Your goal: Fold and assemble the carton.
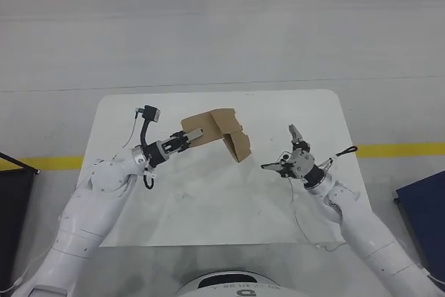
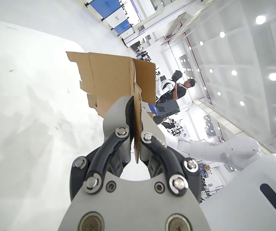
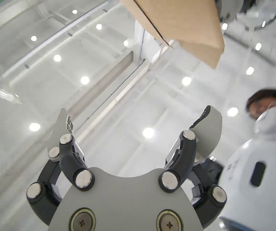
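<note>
A brown cardboard carton (image 1: 221,131), partly folded, hangs above the white table (image 1: 207,208) near its far middle. My left gripper (image 1: 196,134) is shut on the carton's left flap. In the left wrist view the cardboard edge (image 2: 118,82) runs between the two pads of the left gripper (image 2: 135,111). My right gripper (image 1: 283,151) stands open to the right of the carton, a short way off and not touching it. In the right wrist view the right gripper (image 3: 138,114) points upward with its fingers spread wide, and the carton (image 3: 176,8) is above them.
A black cable on my right arm sticks out near the table's right edge. A yellow floor line (image 1: 408,148) runs past both sides of the table. A dark blue panel (image 1: 437,215) stands at the right and a black stand (image 1: 3,185) at the left.
</note>
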`<state>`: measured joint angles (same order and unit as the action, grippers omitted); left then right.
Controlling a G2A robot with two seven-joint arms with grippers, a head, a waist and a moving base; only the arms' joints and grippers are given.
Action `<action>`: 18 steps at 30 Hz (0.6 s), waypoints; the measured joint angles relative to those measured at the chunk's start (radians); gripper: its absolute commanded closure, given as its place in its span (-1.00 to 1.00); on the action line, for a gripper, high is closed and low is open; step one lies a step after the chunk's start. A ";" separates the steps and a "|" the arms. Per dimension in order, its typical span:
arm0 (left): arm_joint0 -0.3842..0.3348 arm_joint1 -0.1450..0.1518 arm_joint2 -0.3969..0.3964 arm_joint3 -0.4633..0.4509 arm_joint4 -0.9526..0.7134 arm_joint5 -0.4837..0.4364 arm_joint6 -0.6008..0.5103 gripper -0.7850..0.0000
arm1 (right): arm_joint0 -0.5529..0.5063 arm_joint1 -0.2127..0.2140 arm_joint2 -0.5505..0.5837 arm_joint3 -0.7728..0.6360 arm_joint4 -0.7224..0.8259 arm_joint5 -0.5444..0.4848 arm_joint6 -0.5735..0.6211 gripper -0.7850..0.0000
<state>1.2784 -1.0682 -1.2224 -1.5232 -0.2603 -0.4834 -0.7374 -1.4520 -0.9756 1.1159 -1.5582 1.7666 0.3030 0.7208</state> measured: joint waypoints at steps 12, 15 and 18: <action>0.017 0.003 -0.029 -0.009 -0.032 -0.012 0.003 1.00 | -0.113 0.010 0.062 -0.208 -0.499 -0.454 -0.326 -1.00; 0.017 0.003 -0.029 -0.008 -0.032 -0.012 0.003 1.00 | -0.113 0.010 0.062 -0.208 -0.498 -0.455 -0.327 -1.00; 0.017 0.003 -0.029 -0.008 -0.032 -0.011 0.003 1.00 | -0.113 0.010 0.062 -0.208 -0.499 -0.455 -0.328 -1.00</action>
<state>1.2951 -1.0653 -1.2514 -1.5316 -0.2921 -0.4949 -0.7343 -1.5649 -0.9656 1.1774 -1.7662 1.2674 -0.1524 0.3929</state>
